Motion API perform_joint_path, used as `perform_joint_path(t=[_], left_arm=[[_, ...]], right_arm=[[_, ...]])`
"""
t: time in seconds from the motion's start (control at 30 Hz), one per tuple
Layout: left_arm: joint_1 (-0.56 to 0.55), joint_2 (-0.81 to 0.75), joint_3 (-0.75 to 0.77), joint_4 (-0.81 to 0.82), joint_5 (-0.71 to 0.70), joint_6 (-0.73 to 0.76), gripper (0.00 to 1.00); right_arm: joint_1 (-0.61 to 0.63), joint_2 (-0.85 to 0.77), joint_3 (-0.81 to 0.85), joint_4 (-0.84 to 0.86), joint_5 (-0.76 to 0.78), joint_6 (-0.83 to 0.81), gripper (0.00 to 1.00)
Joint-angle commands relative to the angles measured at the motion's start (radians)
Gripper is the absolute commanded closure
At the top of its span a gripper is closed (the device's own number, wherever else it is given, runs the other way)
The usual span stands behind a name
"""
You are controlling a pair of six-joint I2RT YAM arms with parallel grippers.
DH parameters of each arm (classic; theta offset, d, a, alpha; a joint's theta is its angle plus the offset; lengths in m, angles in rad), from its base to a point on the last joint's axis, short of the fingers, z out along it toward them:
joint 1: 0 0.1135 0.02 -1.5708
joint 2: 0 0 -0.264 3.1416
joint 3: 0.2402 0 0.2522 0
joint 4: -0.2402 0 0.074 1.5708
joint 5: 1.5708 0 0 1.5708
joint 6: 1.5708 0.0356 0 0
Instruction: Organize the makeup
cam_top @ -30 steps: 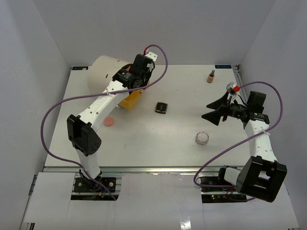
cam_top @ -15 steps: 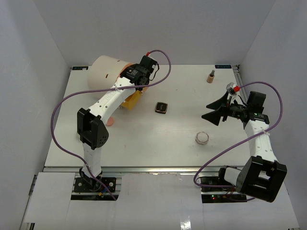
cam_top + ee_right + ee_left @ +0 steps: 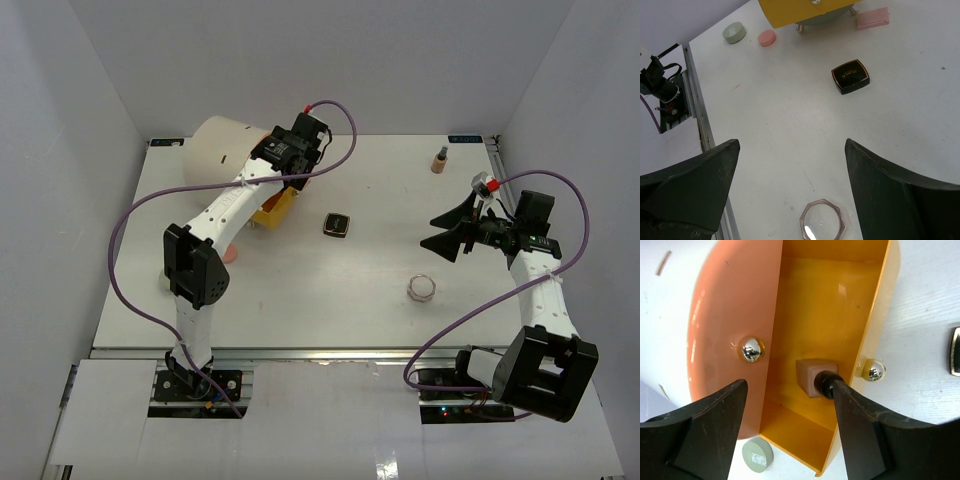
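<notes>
In the left wrist view my left gripper point(image 3: 790, 390) is open above the pulled-out yellow drawer point(image 3: 825, 300). A tan bottle with a dark cap point(image 3: 812, 377) lies inside the drawer, its cap close by my right finger point(image 3: 865, 430), apart from the left one. In the top view the left gripper point(image 3: 280, 185) hangs over the drawer point(image 3: 272, 208). My right gripper point(image 3: 445, 230) is open and empty above the table, over the clear round jar point(image 3: 822, 220). A second tan bottle point(image 3: 438, 160) stands at the back right. The black-gold compact point(image 3: 337, 224) lies mid-table.
The large cream cylinder point(image 3: 225, 150) lies at the back left, with chrome knobs point(image 3: 751, 349) on its orange front. A grey-green round pad point(image 3: 757, 455) and a pink round pad point(image 3: 229, 255) lie near the drawer. A pink rectangular pad point(image 3: 872, 17) lies beside the cylinder.
My left arm's elbow has swung to the right and its wrist has shifted slightly back over the drawer. The right arm has not moved.
</notes>
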Motion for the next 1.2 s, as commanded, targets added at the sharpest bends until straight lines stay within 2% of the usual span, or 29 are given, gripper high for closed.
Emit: perform_joint_path(t=[0.0,0.13,0.27,0.4,0.53,0.6,0.63,0.67,0.73,0.93,1.17], left_arm=[[-0.029,-0.047,0.085,0.024,0.058,-0.024,0.20],[-0.042,-0.127,0.079,0.094,0.155,-0.054,0.20],[-0.041,-0.345,-0.139,0.291,0.287,-0.108,0.20],[-0.035,-0.520,-0.338,0.380,0.341,-0.170,0.25],[-0.028,-0.715,-0.598,0.476,0.469,-0.244,0.29],[-0.025,-0.804,-0.738,0.517,0.530,-0.286,0.29],[-0.023,-0.846,-0.802,0.539,0.559,-0.301,0.30],[-0.019,-0.904,-0.887,0.572,0.582,-0.316,0.31],[-0.018,-1.007,-1.031,0.634,0.603,-0.337,0.30],[-0.016,-1.224,-1.248,0.720,0.621,-0.343,0.26],[-0.014,-1.321,-1.322,0.741,0.583,-0.345,0.22]], right_arm=[[-0.003,0.002,-0.003,0.017,0.018,0.006,0.08],[-0.002,0.013,-0.003,0.021,0.097,0.016,0.09],[0.012,0.049,0.002,0.030,0.187,0.036,0.10],[0.029,0.056,0.008,0.079,0.325,0.095,0.13],[0.087,0.081,0.055,0.188,0.685,0.294,0.12],[0.122,0.125,0.108,0.210,0.917,0.372,0.11],[0.136,0.153,0.132,0.211,0.946,0.384,0.10],[0.155,0.191,0.164,0.214,1.058,0.432,0.10],[0.184,0.255,0.201,0.249,1.133,0.444,0.08],[0.199,0.466,0.264,0.519,1.147,0.327,0.06],[0.199,0.815,0.608,0.504,1.133,0.246,0.06]])
